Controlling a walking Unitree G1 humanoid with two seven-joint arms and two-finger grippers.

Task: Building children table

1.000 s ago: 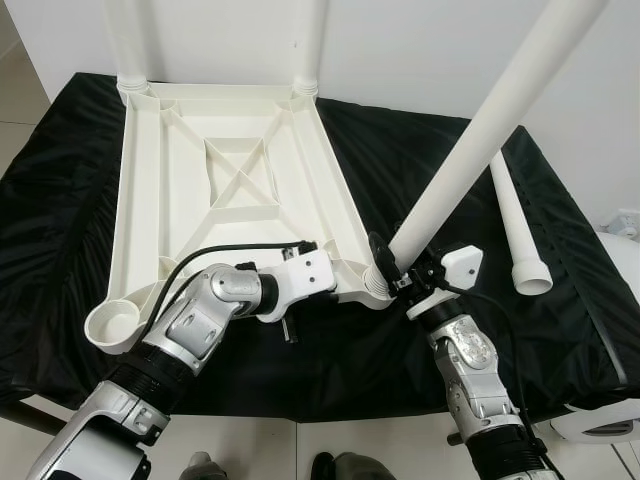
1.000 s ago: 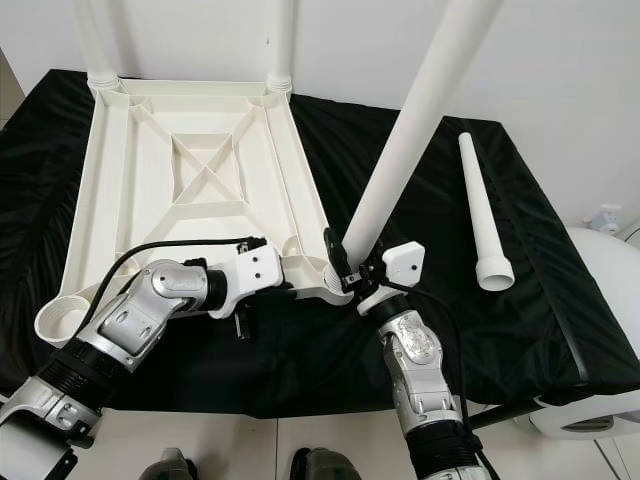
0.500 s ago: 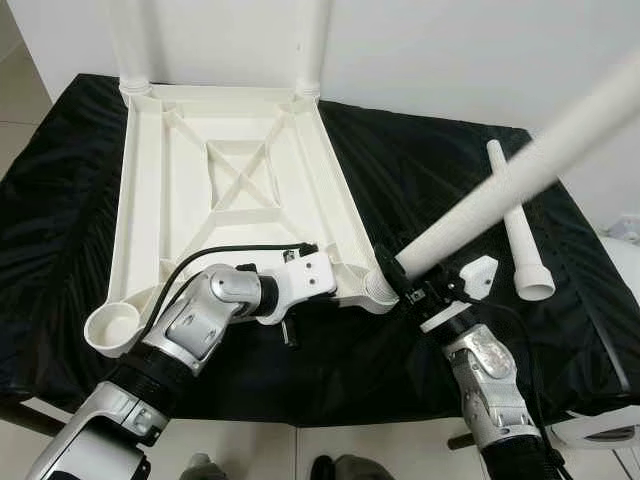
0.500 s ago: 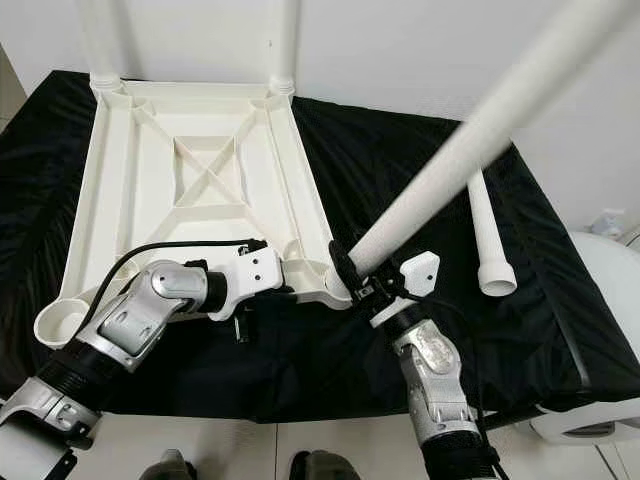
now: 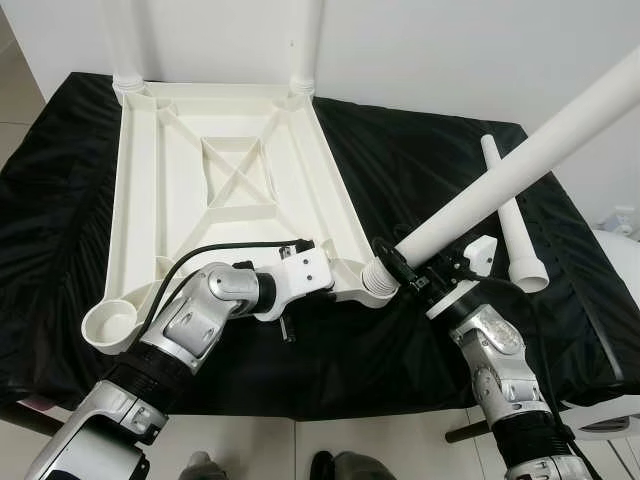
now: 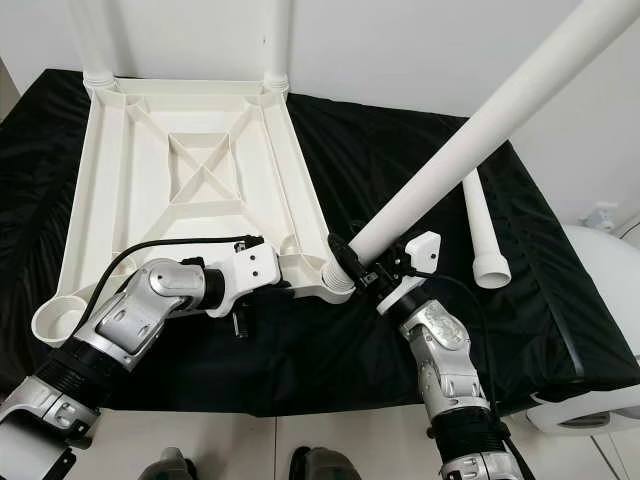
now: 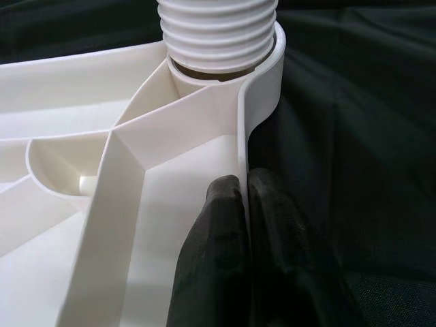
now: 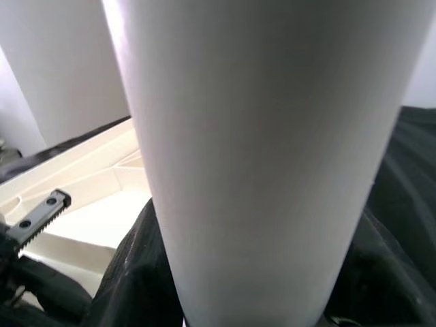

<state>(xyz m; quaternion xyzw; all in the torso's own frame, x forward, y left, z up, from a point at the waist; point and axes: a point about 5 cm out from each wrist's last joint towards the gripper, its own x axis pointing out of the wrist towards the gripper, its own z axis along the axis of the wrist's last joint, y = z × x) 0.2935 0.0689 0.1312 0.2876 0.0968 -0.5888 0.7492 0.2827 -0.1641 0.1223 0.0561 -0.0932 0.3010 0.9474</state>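
Note:
An upside-down white plastic tabletop [image 5: 230, 200] lies on a black cloth. Two white legs [image 5: 307, 40] stand in its far corners. My left gripper [image 7: 244, 180] is shut on the tabletop's near rim, close to the near right corner socket [image 7: 221, 41]. My right gripper [image 5: 415, 278] is shut on a third white leg [image 5: 520, 170] near its ribbed end [image 5: 378, 280]. That end sits at the near right corner, and the leg leans steeply up to the right. The near left corner socket [image 5: 108, 322] holds nothing.
A loose white leg [image 5: 510, 225] lies on the cloth at the right, wide end toward me. The black-covered table [image 5: 80, 200] ends just in front of my arms. A white rounded object [image 5: 615, 410] stands beyond its right edge, and a white wall is behind.
The leg in my right gripper has swung from nearly upright down toward the right, its ribbed end staying at the corner. The right wrist turned with it. The left gripper stayed put.

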